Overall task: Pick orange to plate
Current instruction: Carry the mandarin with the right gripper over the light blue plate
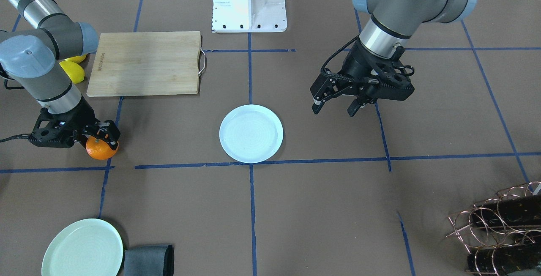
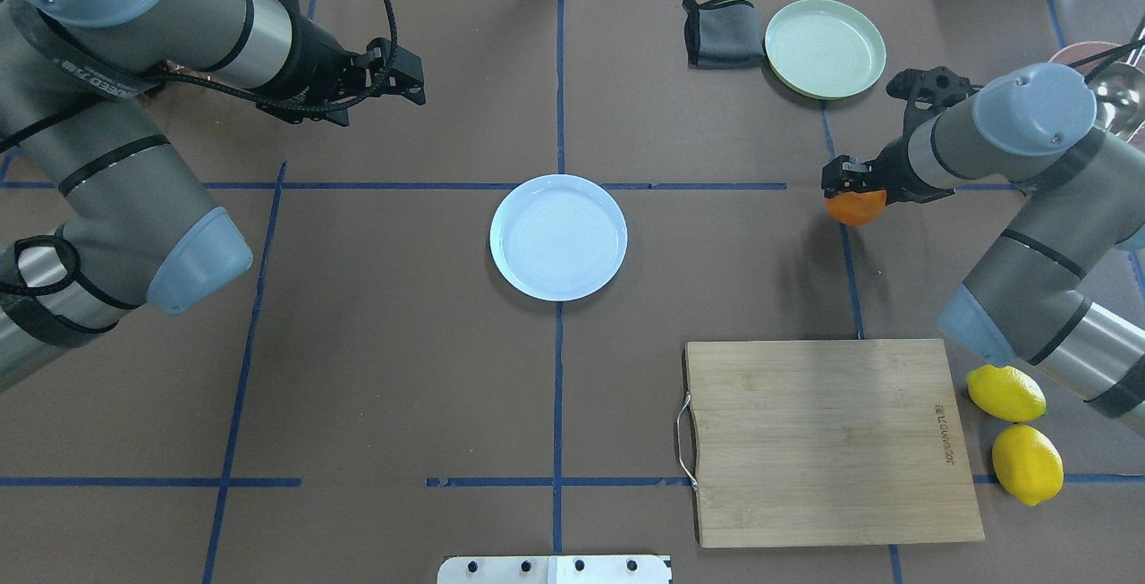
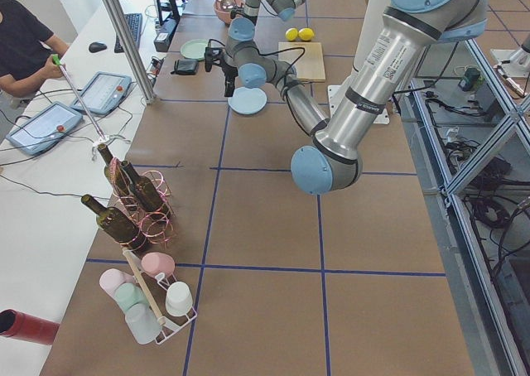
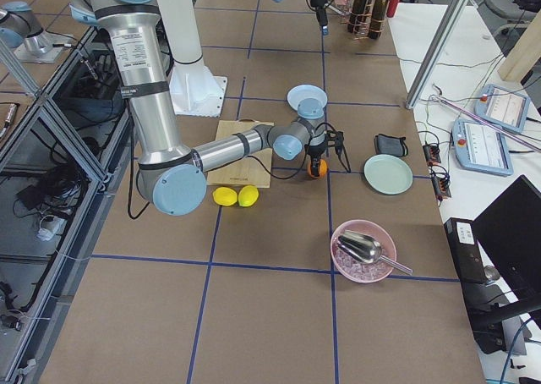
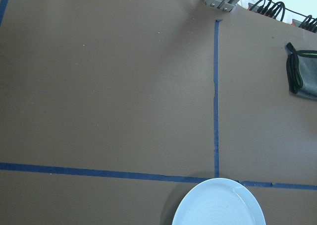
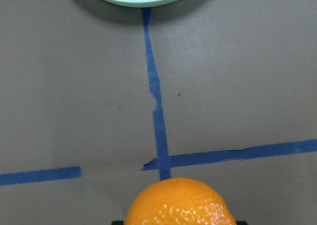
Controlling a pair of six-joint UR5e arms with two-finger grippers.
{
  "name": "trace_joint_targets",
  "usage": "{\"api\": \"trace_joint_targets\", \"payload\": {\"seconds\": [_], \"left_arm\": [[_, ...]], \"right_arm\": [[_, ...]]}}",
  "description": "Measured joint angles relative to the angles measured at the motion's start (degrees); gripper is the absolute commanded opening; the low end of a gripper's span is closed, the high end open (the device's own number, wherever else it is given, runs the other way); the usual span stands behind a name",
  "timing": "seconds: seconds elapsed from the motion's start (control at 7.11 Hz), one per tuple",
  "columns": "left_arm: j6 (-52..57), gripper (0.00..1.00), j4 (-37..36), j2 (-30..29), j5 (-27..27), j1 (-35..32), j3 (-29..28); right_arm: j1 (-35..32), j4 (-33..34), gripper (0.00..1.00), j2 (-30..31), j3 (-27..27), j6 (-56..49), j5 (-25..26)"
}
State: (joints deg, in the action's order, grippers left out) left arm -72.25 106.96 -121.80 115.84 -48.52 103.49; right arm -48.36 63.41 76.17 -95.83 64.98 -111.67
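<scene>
The orange (image 1: pixel 100 151) is round, with no long axis to tell of, and its green stem dot faces up. It sits between the fingers of the right gripper (image 1: pixel 105 138), clasped from above and well apart from the plate (image 1: pixel 251 133). The left gripper (image 1: pixel 336 107) hangs over the table, jaws wide.

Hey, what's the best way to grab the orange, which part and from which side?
Probably from straight above, closing on opposite sides of the orange at its widest middle. It is round, stem up, with no edge to catch, so a grip higher or lower would likely slip. The right tool sits directly over it.
</scene>
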Motion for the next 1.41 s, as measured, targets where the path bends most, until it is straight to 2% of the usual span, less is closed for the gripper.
{"api": "trace_joint_targets", "payload": {"seconds": [0.28,0.56,0.99,1.41], "left_arm": [[0.0,1.0,0.0,0.28,0.0,0.0,0.18],[0.02,1.0,-0.06,0.57,0.06,-0.55,0.33],[4.59,1.0,-0.22,2.93,0.39,-3.28,0.77],[9.26,1.0,-0.46,6.31,0.44,-5.87,1.76]], "right_arm": [[0.56,1.8,0.0,-5.72,-2.32,2.96,1.25],[3.29,9.34,0.0,-15.66,0.15,7.04,4.41],[6.97,12.03,0.0,-27.59,10.73,12.24,6.54],[10.16,11.92,0.0,-35.86,19.46,14.64,7.69]]}}
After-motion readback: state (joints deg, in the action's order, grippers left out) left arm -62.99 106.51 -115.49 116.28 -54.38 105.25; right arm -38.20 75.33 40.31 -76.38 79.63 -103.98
